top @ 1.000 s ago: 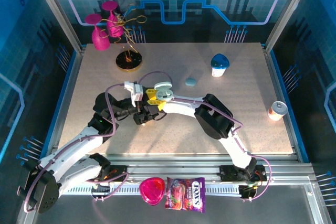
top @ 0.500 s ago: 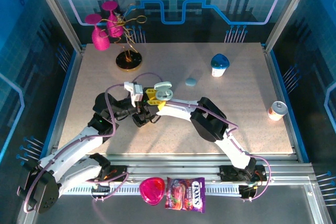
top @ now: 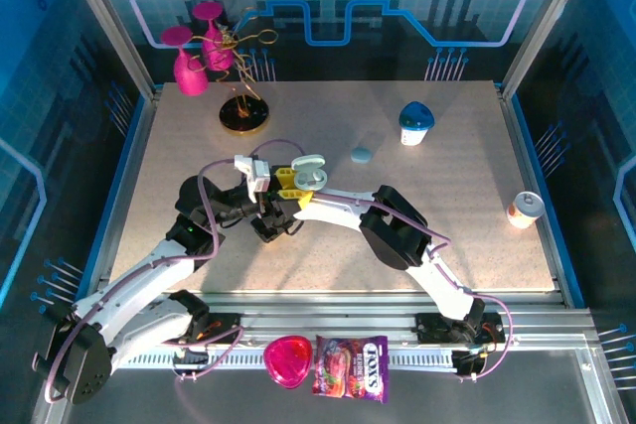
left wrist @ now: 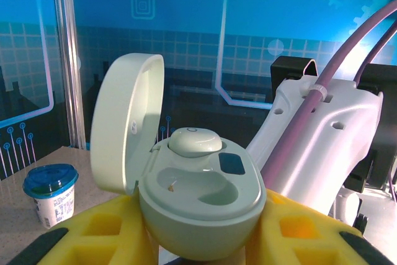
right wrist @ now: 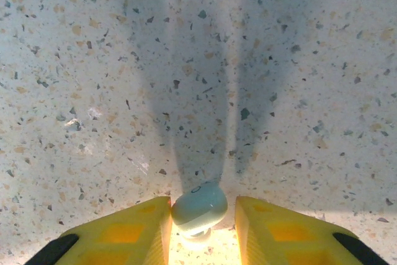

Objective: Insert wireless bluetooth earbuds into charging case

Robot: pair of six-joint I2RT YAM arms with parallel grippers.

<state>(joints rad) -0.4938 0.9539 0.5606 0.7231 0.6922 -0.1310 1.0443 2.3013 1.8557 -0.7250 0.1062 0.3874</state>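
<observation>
My left gripper [left wrist: 200, 235] is shut on the pale charging case [left wrist: 200, 210], held up between its yellow fingers [left wrist: 93, 231] with the lid [left wrist: 127, 122] swung open. One earbud [left wrist: 194, 141] sits in the far socket; the near socket [left wrist: 198, 185] is bare. From above, the case [top: 312, 174] hangs over the table's middle. In the right wrist view a second earbud [right wrist: 200, 206] lies on the speckled table between the yellow fingers [right wrist: 133, 224] of my right gripper [right wrist: 201, 203]. The left finger touches it and a gap remains at the right one, so the gripper stands open. From above, the right gripper [top: 270, 224] is low, just in front of the case.
A blue-topped white container [top: 415, 122] stands at the back right, also seen as a cup [left wrist: 51, 192]. A small light-blue pebble [top: 361, 155] lies near the middle. An orange can [top: 525, 209] is at the right edge. Pink goblets [top: 191, 57] and a gold wire stand [top: 243, 116] are back left.
The right arm's elbow and forearm swung left and the right gripper settled lower by the left gripper. The left arm with the case has stayed put.
</observation>
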